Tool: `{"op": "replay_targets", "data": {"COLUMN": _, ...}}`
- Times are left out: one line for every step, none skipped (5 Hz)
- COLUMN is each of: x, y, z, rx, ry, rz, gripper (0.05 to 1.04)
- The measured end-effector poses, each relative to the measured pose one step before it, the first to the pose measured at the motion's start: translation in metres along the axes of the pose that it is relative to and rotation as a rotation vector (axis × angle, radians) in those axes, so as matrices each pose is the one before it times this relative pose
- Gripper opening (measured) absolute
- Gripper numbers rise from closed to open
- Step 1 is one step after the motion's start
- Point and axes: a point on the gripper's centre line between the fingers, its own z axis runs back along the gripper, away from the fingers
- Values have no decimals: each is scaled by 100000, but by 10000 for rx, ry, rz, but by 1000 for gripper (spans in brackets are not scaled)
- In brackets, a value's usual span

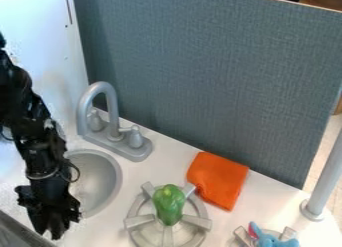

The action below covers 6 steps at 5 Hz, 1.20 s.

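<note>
Gripper (52, 232) points down near sink (101, 183); arm (35, 131) slants from upper left.

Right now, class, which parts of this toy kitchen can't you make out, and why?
All in the camera view:
- Round grey sink basin: left side, behind the black robot arm.
- Small blue toy: lower part, cut off by the bottom edge.
- Grey spoked burner: centre, partly covered by the green toy pepper.

faucet (110, 121) | orange cloth (217, 180) | green pepper (169, 204) on burner (138, 221) | blue toy (274, 240) | partition (214, 76) | pole (328, 176)
</note>
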Motion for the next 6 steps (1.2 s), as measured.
{"op": "replay_targets", "data": {"x": 750, "y": 23, "z": -1319, "rx": -97, "ry": 481, "rz": -134, "gripper": 439}}
{"op": "replay_targets", "data": {"x": 262, "y": -1716, "z": -713, "rx": -179, "ry": 282, "rz": -771, "gripper": 439}}
{"op": "replay_targets", "data": {"x": 345, "y": -1653, "z": -991, "rx": -84, "ry": 286, "rz": -481, "gripper": 439}}
{"op": "replay_targets", "data": {"x": 135, "y": -813, "z": -99, "rx": -153, "ry": 17, "rz": -19, "gripper": 510}}
{"op": "replay_targets", "data": {"x": 83, "y": -71, "z": -439, "rx": -86, "ry": 345, "rz": 54, "gripper": 798}}
{"op": "replay_targets", "data": {"x": -431, "y": -102, "z": 317, "rx": 61, "ry": -174, "rz": 171, "gripper": 1012}}
